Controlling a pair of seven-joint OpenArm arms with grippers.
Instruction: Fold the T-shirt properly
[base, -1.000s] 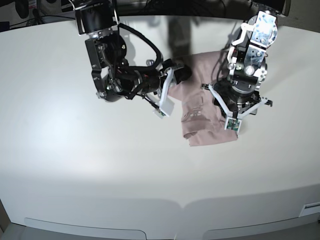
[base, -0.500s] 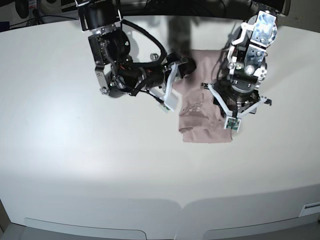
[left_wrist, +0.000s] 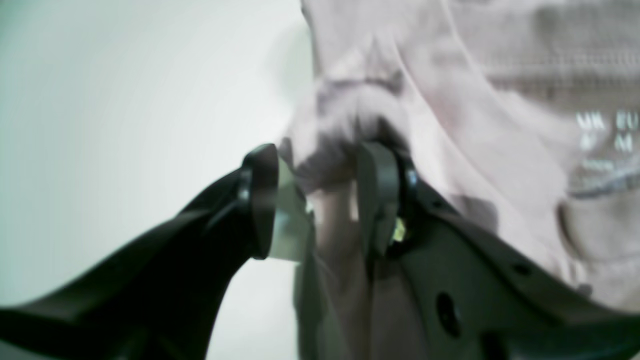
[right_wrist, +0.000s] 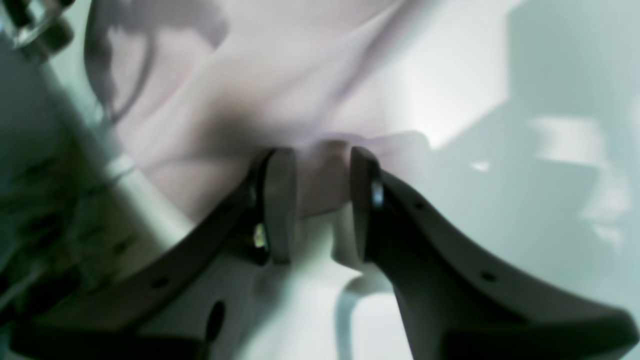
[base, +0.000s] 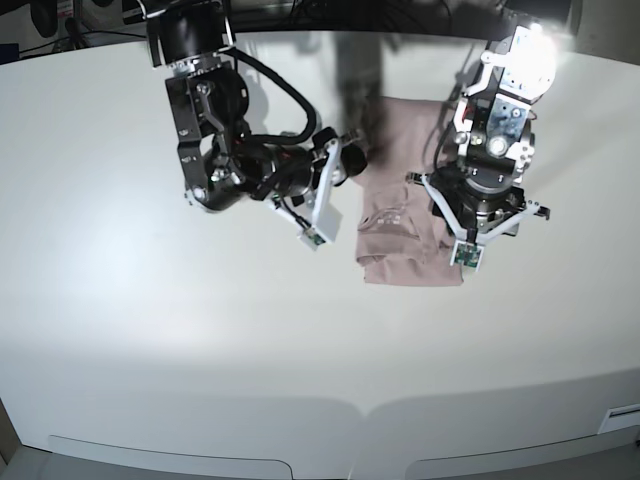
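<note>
The mauve-pink T-shirt (base: 400, 215) lies as a small folded bundle on the white table (base: 150, 330), between my two arms. My left gripper (base: 468, 222) hangs over the bundle's right side. In the left wrist view this gripper (left_wrist: 320, 200) is part open over a bunched fold of the T-shirt (left_wrist: 450, 100); the white label print (left_wrist: 605, 135) shows at the right. My right gripper (base: 352, 162) is at the bundle's upper left edge. In the right wrist view this gripper (right_wrist: 320, 200) is part open over a folded edge of the T-shirt (right_wrist: 260, 75).
The table's curved front edge (base: 360, 415) runs along the bottom of the base view. Dark equipment and cables (base: 60, 15) sit beyond the far edge. My right arm's body (base: 215, 150) stands left of the shirt.
My right gripper went right toward the shirt, then drew back to the left. The shirt's lower edge has straightened and its lower left corner has moved left. The left arm barely shifted.
</note>
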